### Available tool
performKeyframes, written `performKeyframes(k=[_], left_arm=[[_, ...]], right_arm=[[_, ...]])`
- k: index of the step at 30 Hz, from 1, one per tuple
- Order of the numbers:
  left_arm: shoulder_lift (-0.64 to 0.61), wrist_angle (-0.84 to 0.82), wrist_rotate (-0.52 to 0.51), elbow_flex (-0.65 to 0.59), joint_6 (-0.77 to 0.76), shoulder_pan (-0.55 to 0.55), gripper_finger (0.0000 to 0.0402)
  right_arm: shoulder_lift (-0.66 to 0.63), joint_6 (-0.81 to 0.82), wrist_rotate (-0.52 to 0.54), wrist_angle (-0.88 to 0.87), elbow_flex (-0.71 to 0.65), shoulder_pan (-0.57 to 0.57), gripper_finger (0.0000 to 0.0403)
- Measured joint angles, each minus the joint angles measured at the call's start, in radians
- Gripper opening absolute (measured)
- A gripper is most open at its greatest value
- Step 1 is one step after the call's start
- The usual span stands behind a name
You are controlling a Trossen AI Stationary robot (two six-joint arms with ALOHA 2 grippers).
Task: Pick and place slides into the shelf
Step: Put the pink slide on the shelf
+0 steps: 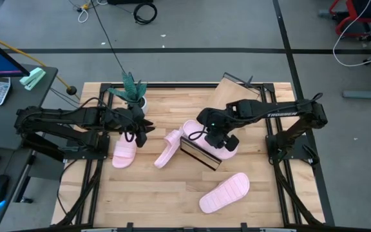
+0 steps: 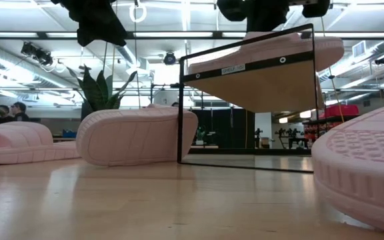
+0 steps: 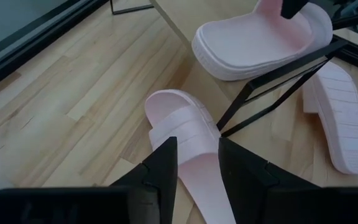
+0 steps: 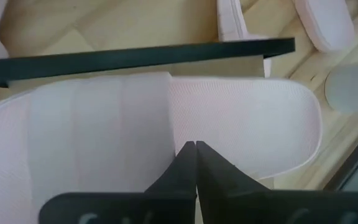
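While the right gripper [image 4: 196, 144] hangs with fingers pinched together, empty, we see a slide [image 4: 166, 130] right beneath it on the shelf [image 1: 201, 153]. Left gripper [image 3: 197, 152] hangs part open and empty above another slide.

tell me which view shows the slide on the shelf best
The left wrist view: the slide on the shelf shows whole, footbed up, on the slanted board. The right wrist view fills with it behind the shut right gripper. The high view hides most under the arm; the low view shows its side.
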Motion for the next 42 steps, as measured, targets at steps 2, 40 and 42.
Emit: performKeyframes(k=[2, 40, 42], left_arm=[[0.0, -0.002, 0.0, 0.0, 0.0, 0.0, 0.0122], [0.0, -0.005, 0.0, 0.0, 0.001, 0.0, 0.0125], [0.0, -0.008, 0.0, 0.0, 0.002, 0.0, 0.0122]], right_arm=[[-0.006, -0.003, -0.003, 0.001, 0.0, 0.006, 0.0003], [-0.023, 0.021, 0.098, -0.064, 0.046, 0.071, 0.0016], [-0.034, 0.078, 0.122, -0.101, 0.081, 0.085, 0.0026]])
